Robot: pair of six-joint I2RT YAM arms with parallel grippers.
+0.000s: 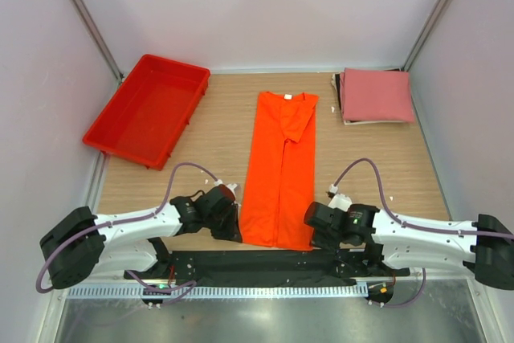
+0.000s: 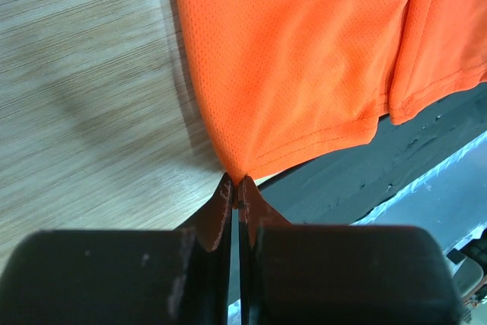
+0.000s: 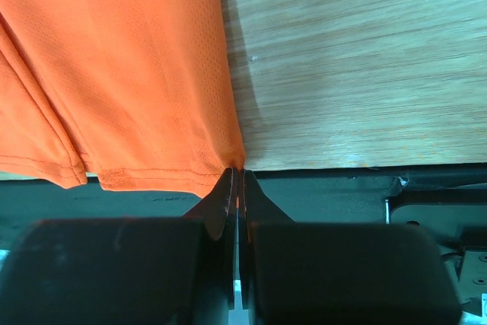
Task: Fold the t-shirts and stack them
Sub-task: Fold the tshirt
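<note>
The orange t-shirt (image 1: pixel 281 162) lies on the wooden table as a long narrow strip, sides folded in, collar at the far end. My left gripper (image 1: pixel 234 229) is shut on its near left hem corner (image 2: pixel 237 175). My right gripper (image 1: pixel 316 232) is shut on its near right hem corner (image 3: pixel 237 165). Both corners sit at the table's near edge. The pink t-shirt (image 1: pixel 377 95) lies folded at the far right, apart from both grippers.
A red plastic tray (image 1: pixel 148 108) stands at the far left. A black strip (image 1: pixel 265 266) runs along the near table edge under the shirt hem. Walls close in on three sides.
</note>
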